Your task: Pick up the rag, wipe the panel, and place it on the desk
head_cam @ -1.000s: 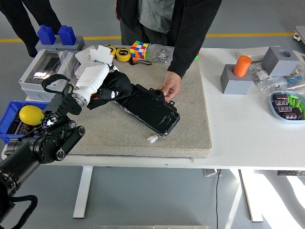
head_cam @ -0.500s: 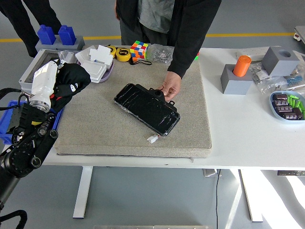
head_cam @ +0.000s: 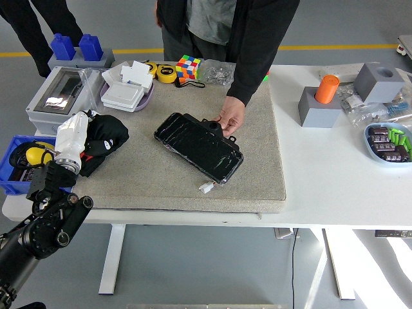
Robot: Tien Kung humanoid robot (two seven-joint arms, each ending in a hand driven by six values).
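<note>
The black rag (head_cam: 105,133) is bunched at the left edge of the grey felt mat (head_cam: 257,174), and my white left hand (head_cam: 77,136) is shut on it, low over the mat's left border. The glossy black panel (head_cam: 199,146) lies diagonally in the middle of the mat. A person's hand (head_cam: 230,120) rests on the panel's far right end and steadies it. My right hand does not appear in the head view.
A blue bin (head_cam: 13,168) with a yellow lemon (head_cam: 37,152) sits just left of my hand. A grey box (head_cam: 55,96), a purple tray, tape and a colour cube stand behind. Grey blocks, an orange cylinder (head_cam: 326,88) and a parts dish are at right.
My left hand carried the rag off the panel's left end, swung far left near the grey box, then came down and slightly right to the mat's left edge. The person's hand stayed put.
</note>
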